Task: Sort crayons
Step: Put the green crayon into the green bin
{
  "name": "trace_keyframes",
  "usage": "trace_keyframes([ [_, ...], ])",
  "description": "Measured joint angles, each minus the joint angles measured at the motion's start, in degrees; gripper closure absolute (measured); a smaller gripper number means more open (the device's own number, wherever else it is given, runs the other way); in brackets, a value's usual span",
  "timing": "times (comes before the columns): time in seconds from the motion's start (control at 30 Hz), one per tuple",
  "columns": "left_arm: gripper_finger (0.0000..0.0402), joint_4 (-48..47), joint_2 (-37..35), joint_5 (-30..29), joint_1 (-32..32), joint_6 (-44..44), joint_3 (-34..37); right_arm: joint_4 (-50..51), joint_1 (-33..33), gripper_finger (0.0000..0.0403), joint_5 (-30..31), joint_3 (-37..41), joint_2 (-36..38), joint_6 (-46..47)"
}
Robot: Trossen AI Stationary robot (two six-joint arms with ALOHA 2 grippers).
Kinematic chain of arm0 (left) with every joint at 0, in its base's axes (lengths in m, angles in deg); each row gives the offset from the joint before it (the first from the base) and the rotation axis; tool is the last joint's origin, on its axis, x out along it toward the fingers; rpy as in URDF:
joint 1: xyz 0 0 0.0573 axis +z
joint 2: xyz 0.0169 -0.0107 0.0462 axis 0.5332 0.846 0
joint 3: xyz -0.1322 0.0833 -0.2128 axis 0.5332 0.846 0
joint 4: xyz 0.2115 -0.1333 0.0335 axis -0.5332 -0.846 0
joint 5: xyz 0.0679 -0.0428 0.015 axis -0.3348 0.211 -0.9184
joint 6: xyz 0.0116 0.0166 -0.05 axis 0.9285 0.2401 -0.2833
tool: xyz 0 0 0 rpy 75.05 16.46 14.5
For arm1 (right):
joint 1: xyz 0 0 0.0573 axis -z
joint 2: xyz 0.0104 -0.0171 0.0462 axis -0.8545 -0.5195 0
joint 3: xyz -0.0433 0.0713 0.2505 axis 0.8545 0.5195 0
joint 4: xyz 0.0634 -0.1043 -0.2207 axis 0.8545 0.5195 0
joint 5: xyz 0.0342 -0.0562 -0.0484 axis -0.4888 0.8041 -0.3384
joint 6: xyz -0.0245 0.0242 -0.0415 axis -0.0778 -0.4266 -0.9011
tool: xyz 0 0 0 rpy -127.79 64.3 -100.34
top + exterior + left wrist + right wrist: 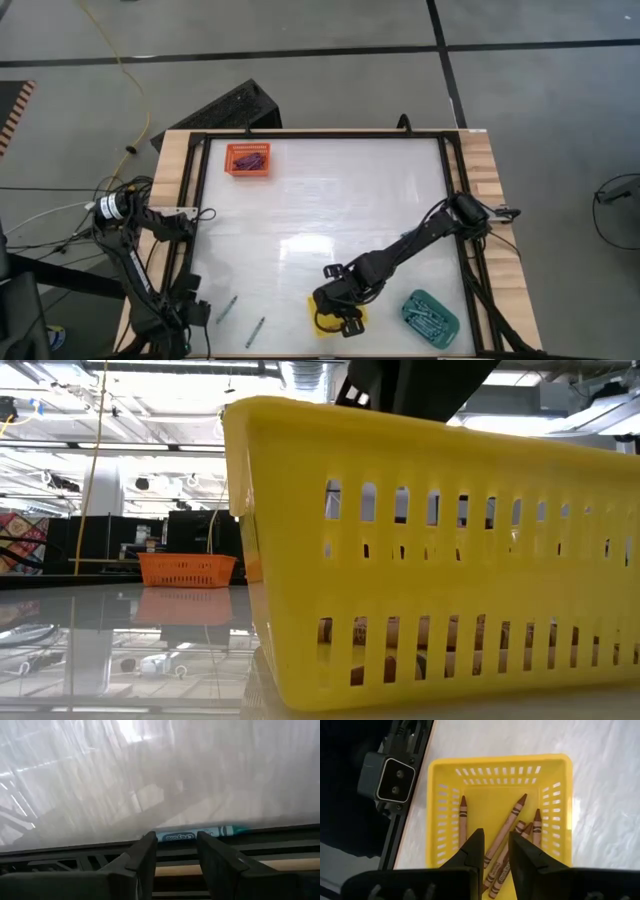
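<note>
My right gripper (495, 851) hovers empty, fingers slightly parted, over the yellow tray (560, 800) holding brown crayons (506, 822), while my left gripper (175, 851), fingers apart, frames a teal-blue crayon (200, 834) at the table's near-left edge.

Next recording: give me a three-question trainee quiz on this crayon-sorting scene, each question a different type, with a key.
1. True or false: the right claw hangs over the yellow tray.
2. Multiple choice: the crayons in the yellow tray are A) teal-blue, B) brownish-red, C) purple.
3. Fill in: the crayon just ahead of the left claw lies against the table's dark ____.

Key:
1. True; the right wrist view looks straight down into it, nothing showing between the open fingers.
2. B.
3. Edge frame; this teal-blue crayon lies flat along it, and the left claw's open fingers have not closed on it.
</note>
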Motion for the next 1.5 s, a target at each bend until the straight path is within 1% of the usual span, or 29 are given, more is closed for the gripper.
trace_keyframes([
  [0.13, 0.0272, 1.1, 0.0, 1.0, -0.5, -1.1, 2.0, -0.1, 0.0, 0.0321, 0.0, 0.0, 0.0, -0.1],
  [0.23, 0.0272, 1.8, 0.0, 0.3, -0.2, -1.5, 3.1, -0.3, -0.1, 0.0321, 0.0, 0.0, 0.0, -0.3],
  [0.37, 0.0272, 3.4, 0.0, 2.9, 0.6, -0.9, 5.7, -0.3, -0.6, 0.0321, 0.0, 0.0, 0.0, -0.5],
  [0.5, 0.0272, 5.6, -0.1, 5.4, 0.7, 1.3, 7.3, -0.3, -1.0, 0.0321, 0.0, 0.0, 0.0, -0.5],
  [0.8, 0.0272, 6.5, 0.1, 8.9, 2.4, 8.4, 7.5, -0.5, -1.2, 0.0321, 0.1, 0.0, 0.0, -0.5],
  [0.9, 0.0272, 8.3, 0.1, 10.8, 3.4, 12.2, 7.6, -0.5, -1.3, 0.0321, 0.1, 0.0, 0.0, -0.6],
  [0.97, 0.0272, 9.8, 0.1, 11.1, 3.7, 13.7, 7.6, -0.5, -1.3, 0.0321, 0.1, 0.0, 0.0, -0.7],
  [1.13, 0.0272, 12.6, 0.1, 11.9, 4.1, 14.8, 7.6, -0.5, -1.3, 0.0321, 0.1, 0.0, 0.0, -0.7],
  [1.27, 0.0272, 16.7, 0.0, 12.7, 4.1, 14.6, 8.7, -0.5, -1.3, 0.0321, 0.1, 0.0, 0.0, -0.9],
  [1.3, 0.0272, 17.8, 0.0, 12.2, 4.2, 14.3, 9.0, -0.5, -1.3, 0.0321, 0.1, 0.0, 0.0, -1.0],
  [1.37, 0.0272, 19.9, 0.3, 9.0, 5.1, 13.4, 9.2, -0.5, -1.3, 0.0321, 0.2, 0.0, 0.0, -1.2],
  [1.4, 0.0272, 21.7, 0.4, 6.2, 6.1, 12.9, 8.9, -0.5, -1.3, 0.0321, 0.2, 0.0, 0.0, -1.2],
  [1.47, 0.0272, 21.5, 0.6, 2.6, 8.6, 13.5, 7.3, -0.5, -1.3, 0.0321, 0.2, 0.0, 0.0, -1.2],
  [1.5, 0.0272, 22.0, 0.6, -2.1, 9.8, 15.1, 6.1, -0.4, -1.3, 0.0321, 0.2, 0.0, 0.0, -1.3],
])
